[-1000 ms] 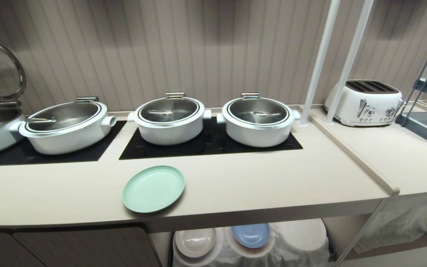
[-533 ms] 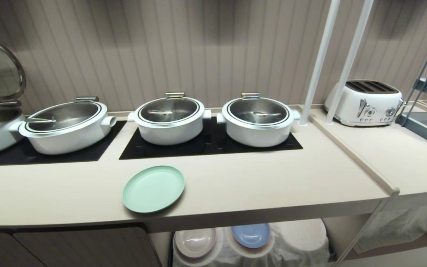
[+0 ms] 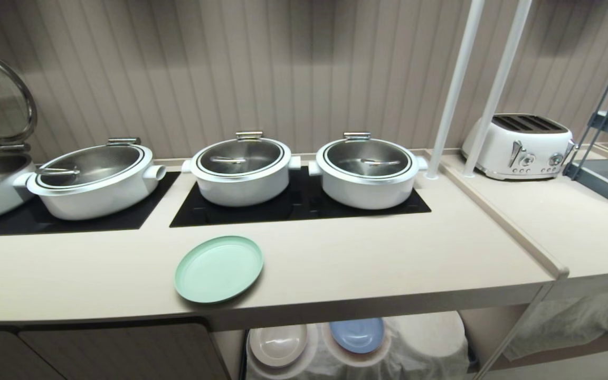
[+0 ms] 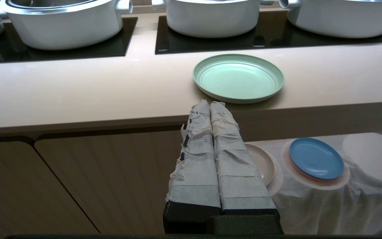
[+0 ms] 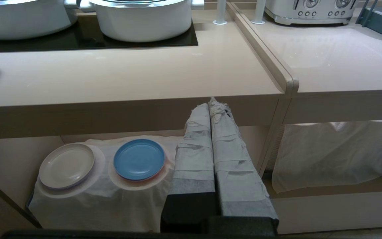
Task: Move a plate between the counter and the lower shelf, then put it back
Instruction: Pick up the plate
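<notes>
Plate [image 3: 219,269] lies flat near the counter [image 3: 388,253] front edge. Looks light, stiff, smooth; low rim likely best hold. Left gripper [image 4: 210,103] and right gripper [image 5: 211,101] fingers pressed together, below counter level.

Left wrist: my left gripper [image 4: 210,105] is pressed closed, held off the counter [image 4: 78,89] front.
I see the plate [image 4: 238,77] lying flat near the edge, pots behind it, and a blue plate [image 4: 316,158] on white cloth [image 4: 313,205] on the lower shelf.
</notes>
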Tool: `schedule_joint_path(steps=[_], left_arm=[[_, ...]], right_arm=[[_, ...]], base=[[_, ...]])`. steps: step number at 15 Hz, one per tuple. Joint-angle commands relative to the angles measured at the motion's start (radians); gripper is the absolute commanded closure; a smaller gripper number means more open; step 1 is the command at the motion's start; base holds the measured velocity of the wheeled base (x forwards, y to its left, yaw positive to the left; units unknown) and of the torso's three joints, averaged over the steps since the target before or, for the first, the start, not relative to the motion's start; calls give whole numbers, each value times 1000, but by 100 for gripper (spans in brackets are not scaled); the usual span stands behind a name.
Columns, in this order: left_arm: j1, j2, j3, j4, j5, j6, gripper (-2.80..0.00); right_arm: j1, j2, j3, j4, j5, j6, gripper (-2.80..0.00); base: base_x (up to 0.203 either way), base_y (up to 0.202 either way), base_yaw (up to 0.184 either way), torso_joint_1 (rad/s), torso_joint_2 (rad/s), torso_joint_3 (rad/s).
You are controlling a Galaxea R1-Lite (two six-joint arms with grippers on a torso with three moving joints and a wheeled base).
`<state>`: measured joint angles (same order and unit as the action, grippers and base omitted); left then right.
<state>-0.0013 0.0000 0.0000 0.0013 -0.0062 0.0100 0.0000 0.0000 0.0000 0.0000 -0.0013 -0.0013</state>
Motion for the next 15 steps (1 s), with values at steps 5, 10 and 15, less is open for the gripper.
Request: schedule_joint_path(steps=[5,10,15], left_arm=[[0,0,0,-3,-6,41,0],[0,0,-37,1,-41,76,0],[1,17,-181,113,-156,74,0]], right_arm=[[0,0,0,0,0,0,0],[0,0,0,0,0,0,0],[0,0,0,0,1,0,0]], base=[[0,0,0,0,0,0],[0,0,0,0,0,0],[0,0,0,0,0,0]])
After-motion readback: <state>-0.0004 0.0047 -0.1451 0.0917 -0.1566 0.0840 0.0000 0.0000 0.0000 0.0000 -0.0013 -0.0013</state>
